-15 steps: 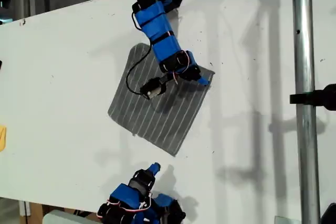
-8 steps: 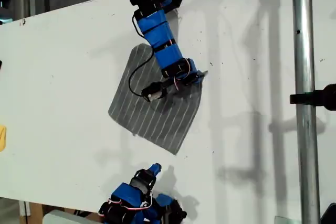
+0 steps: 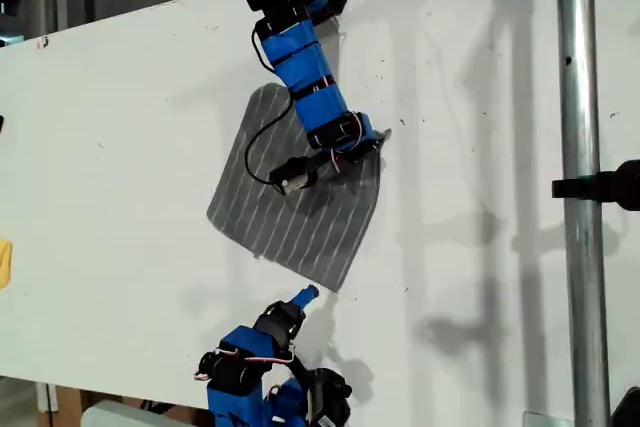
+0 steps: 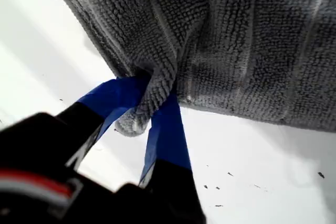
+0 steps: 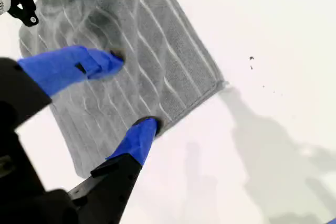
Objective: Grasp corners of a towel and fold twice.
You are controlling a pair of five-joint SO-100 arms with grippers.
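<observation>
Our towel (image 3: 295,202) lies near the middle of the white table (image 3: 120,147), under the arm reaching in from the far edge in the exterior view. My first gripper (image 4: 149,114) is clamped on a bunched corner (image 4: 137,118) of it, on the exterior view's right. My second gripper (image 5: 128,90) hovers with jaws apart over the near corner (image 5: 218,85), its fingers (image 5: 137,140) not pinching cloth.

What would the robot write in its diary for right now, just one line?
my first gripper: shut on towel corner | my second gripper: open, over another corner | fold: not done
</observation>
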